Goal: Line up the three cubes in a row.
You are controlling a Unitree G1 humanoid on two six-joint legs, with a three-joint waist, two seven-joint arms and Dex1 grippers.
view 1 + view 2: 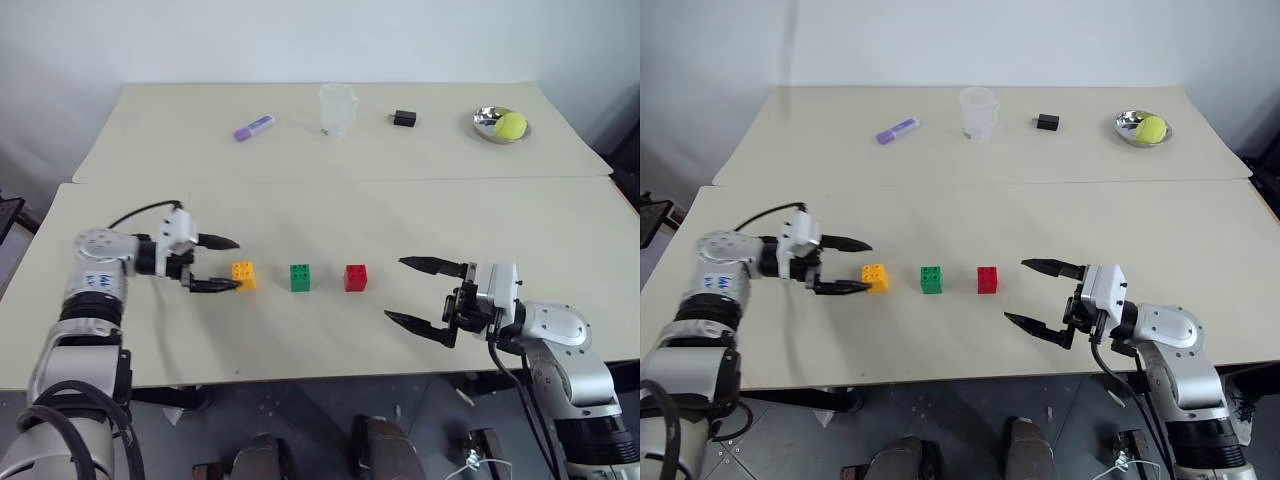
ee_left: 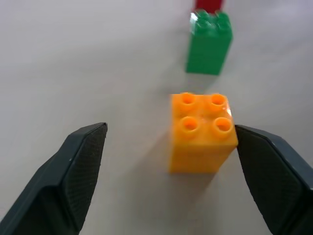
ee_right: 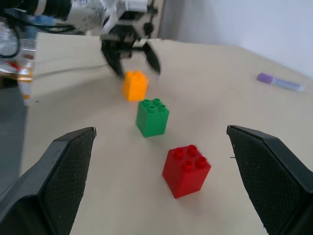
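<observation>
- From the head we look forward and down over the near table (image 1: 330,340); both eye views share it, with the green cube (image 1: 300,277) mid-frame.
- Our left wrist view sits close, facing the green cube (image 2: 209,44) past the orange-yellow cube (image 2: 201,132).
- Our right wrist view looks at it from the opposite end, farther back.

Orange-yellow cube (image 1: 243,274), green cube (image 1: 300,277) and red cube (image 1: 355,277) stand upright, seemingly evenly spaced, in a row.

Two beige tables (image 1: 330,330) before a white wall (image 1: 300,40).
</observation>
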